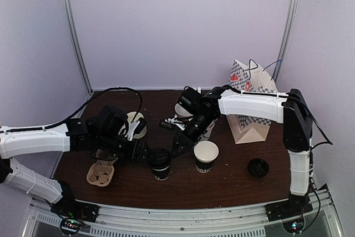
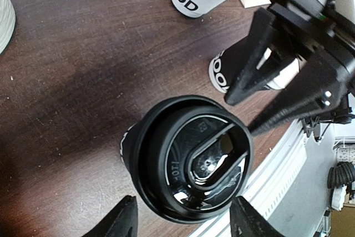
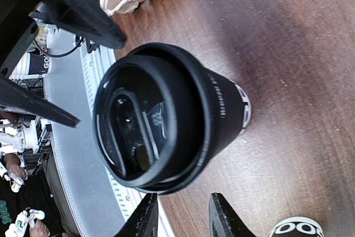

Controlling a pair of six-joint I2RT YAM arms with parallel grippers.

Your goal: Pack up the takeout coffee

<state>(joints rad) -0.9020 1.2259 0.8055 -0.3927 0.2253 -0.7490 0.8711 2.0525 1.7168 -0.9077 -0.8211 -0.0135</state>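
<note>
Two black paper cups stand on the table (image 1: pixel 183 192). One cup (image 1: pixel 161 165) wears its lid and sits near the front edge between the two arms. The other cup (image 1: pixel 206 156) stands open just to its right. A second lid (image 1: pixel 258 167) lies loose, well to the right. The left gripper (image 2: pixel 183 209) has its fingers spread wide at the lidded cup's sides. The right gripper (image 3: pixel 183 203) hangs beside that cup, fingers apart and holding nothing. One paper bag (image 1: pixel 249 120) stands behind, and one cardboard carrier (image 1: pixel 101 171) lies front left.
</note>
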